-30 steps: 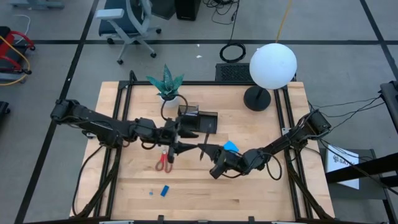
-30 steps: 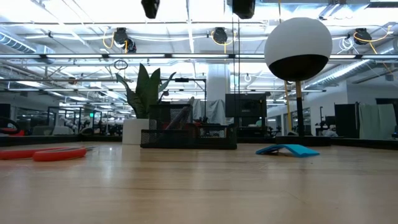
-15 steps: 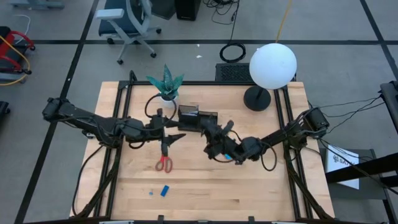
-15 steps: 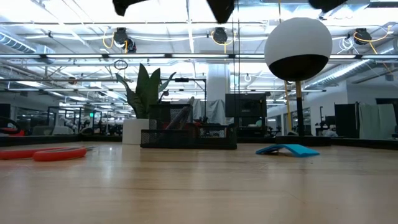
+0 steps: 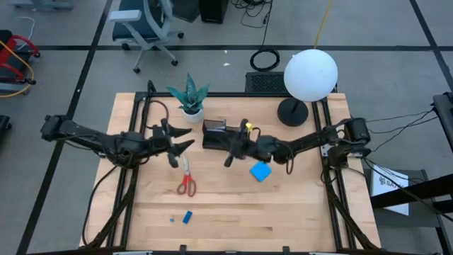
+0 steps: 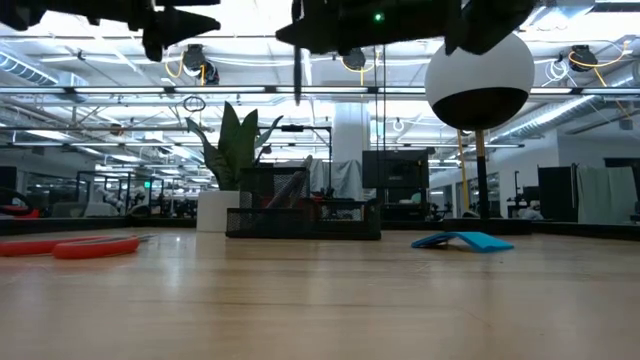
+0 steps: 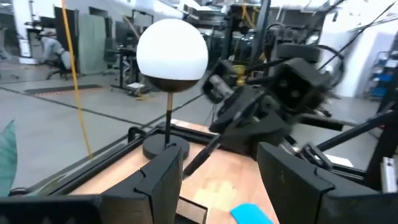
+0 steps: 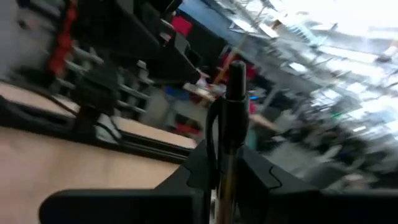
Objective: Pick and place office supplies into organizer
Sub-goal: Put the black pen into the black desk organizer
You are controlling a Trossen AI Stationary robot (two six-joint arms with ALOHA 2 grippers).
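Observation:
My right gripper (image 5: 232,150) hangs just in front of the black organizer (image 5: 225,134), shut on a dark pen (image 6: 297,75). My left gripper (image 5: 185,138) is open and holds nothing; it hovers left of the organizer, above the far end of the red-handled scissors (image 5: 186,180), which lie flat on the table. The blue notepad (image 5: 260,171) lies flat to the right of the scissors. A tiny blue block (image 5: 187,217) lies near the front edge. In the left wrist view the open fingers (image 7: 161,180) frame the right gripper farther off. My right gripper pinches the pen's barrel (image 8: 225,168) between its two fingers. The fingers come about level from the table's right and lie across the pen. The pen stands roughly upright, one end hanging below the fingers, well clear of the table.
A green potted plant (image 5: 189,95) stands at the far edge, left of the organizer. The lamp's round black base (image 5: 292,111) and white globe (image 5: 310,74) stand at the far right. Bare wood lies along the table's near half.
My left gripper has drawn back toward the table's left edge, away from the organizer, staying open. My right gripper has gone from over the notepad toward the far edge and the organizer, rolling its wrist; the pen, still held, now stands upright and the notepad shows uncovered.

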